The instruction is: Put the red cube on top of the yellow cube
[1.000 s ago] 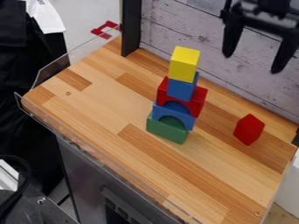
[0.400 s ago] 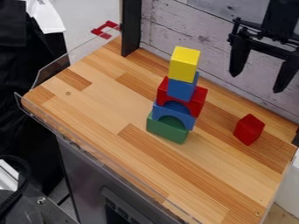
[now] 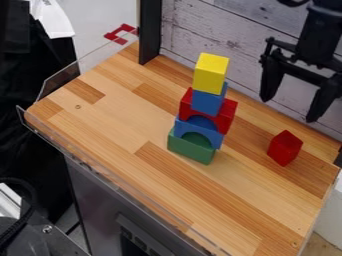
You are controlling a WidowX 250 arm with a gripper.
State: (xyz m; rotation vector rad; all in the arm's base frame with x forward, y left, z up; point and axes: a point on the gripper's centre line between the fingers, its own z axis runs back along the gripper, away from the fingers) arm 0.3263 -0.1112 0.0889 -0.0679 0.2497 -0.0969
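Black pincer [image 3: 288, 110] hangs released, fingers spread wide, only air between them, higher in view than the red cube [image 3: 285, 148]. That cube sits on the tabletop [image 3: 120, 130], apart from the yellow cube [image 3: 210, 74] crowning the block tower [image 3: 190, 150].

The black arm [image 3: 323, 30] comes in from the top edge at the right, leaning slightly. Below it hangs the gripper [image 3: 288, 110], its two fingers [image 3: 270, 80] spread well apart, with nothing between them. They taper to narrow tips, both pointing down. The crossbar [image 3: 304, 74] slants, so the finger at the view's left sits higher than the other.
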